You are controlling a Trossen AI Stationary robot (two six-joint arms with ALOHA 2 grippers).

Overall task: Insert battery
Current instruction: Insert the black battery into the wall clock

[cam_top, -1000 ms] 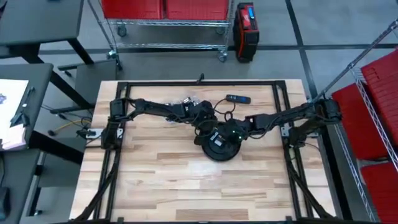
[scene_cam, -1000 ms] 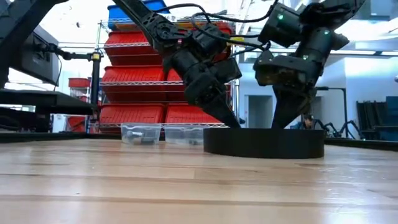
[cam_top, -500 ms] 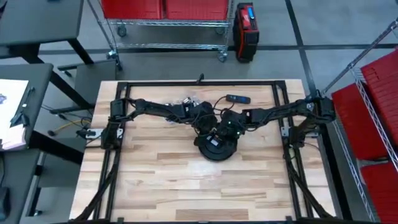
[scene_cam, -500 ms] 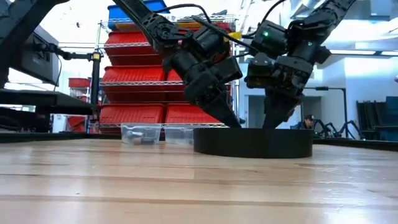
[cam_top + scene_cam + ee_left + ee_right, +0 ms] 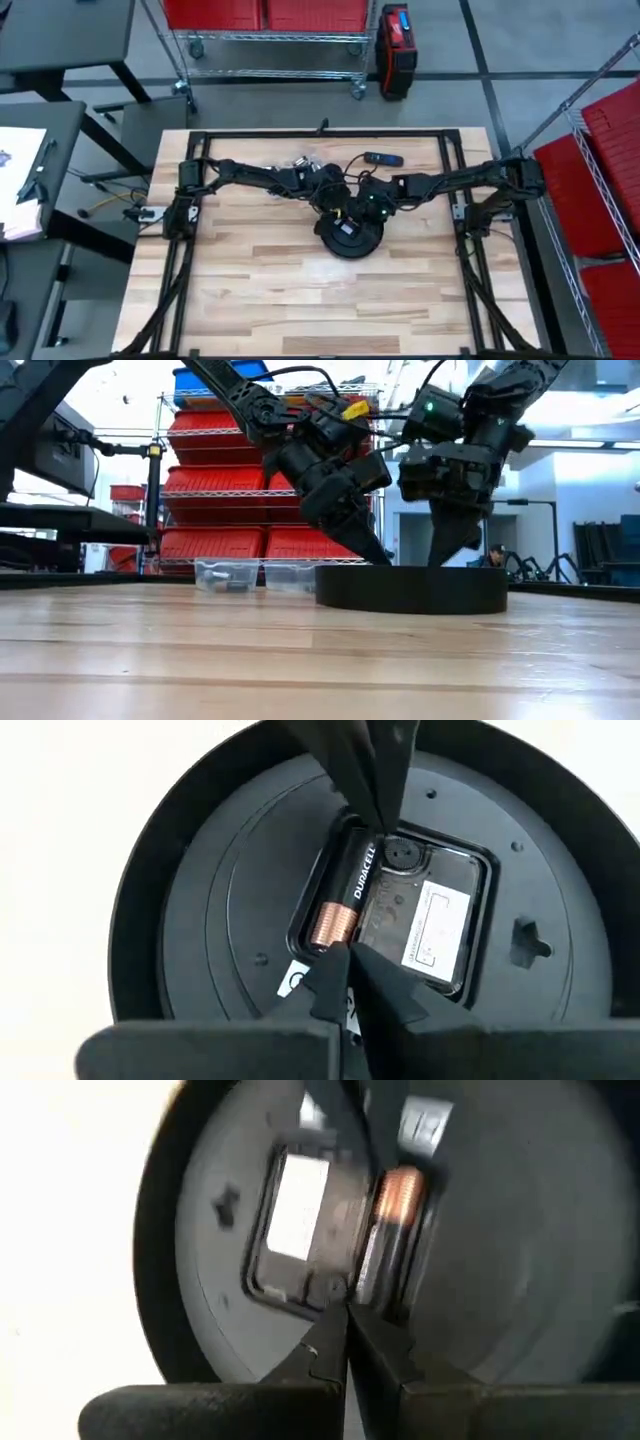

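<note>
A round black clock (image 5: pixel 348 240) lies face down on the wooden table, its rim (image 5: pixel 410 588) resting flat. In the square movement box at its middle, a black and copper battery (image 5: pixel 350 890) lies in the slot. My left gripper (image 5: pixel 340 952) is shut, its tips at the battery's copper end. My right gripper (image 5: pixel 340 1308) is shut too and reaches in from the opposite side, its tips (image 5: pixel 385 818) at the battery's black end. In the low view both grippers slant down into the clock's hollow back, the left (image 5: pixel 378 556) and the right (image 5: pixel 440 556). My left gripper meets the battery's copper end (image 5: pixel 335 925) with its shut fingertips, slanting down from the table's left. The fingers touch only the end of the battery, which rests in the slot. My right gripper sets its shut fingertips against the battery's black end (image 5: pixel 372 845), slanting down from the table's right. Whether they also touch the small knob beside it, I cannot tell.
Small clear containers (image 5: pixel 225 575) stand behind the clock near the far edge. A dark handset with a blue part (image 5: pixel 383 158) lies at the far side. Black frame rails (image 5: pixel 180 290) run along the table's edges. Bare wood (image 5: pixel 330 300) stretches toward the near edge.
My right gripper has gone toward the table's left and a little toward the far edge, staying shut. The clock has slid a short way toward the table's left with it, still flat on the table.
</note>
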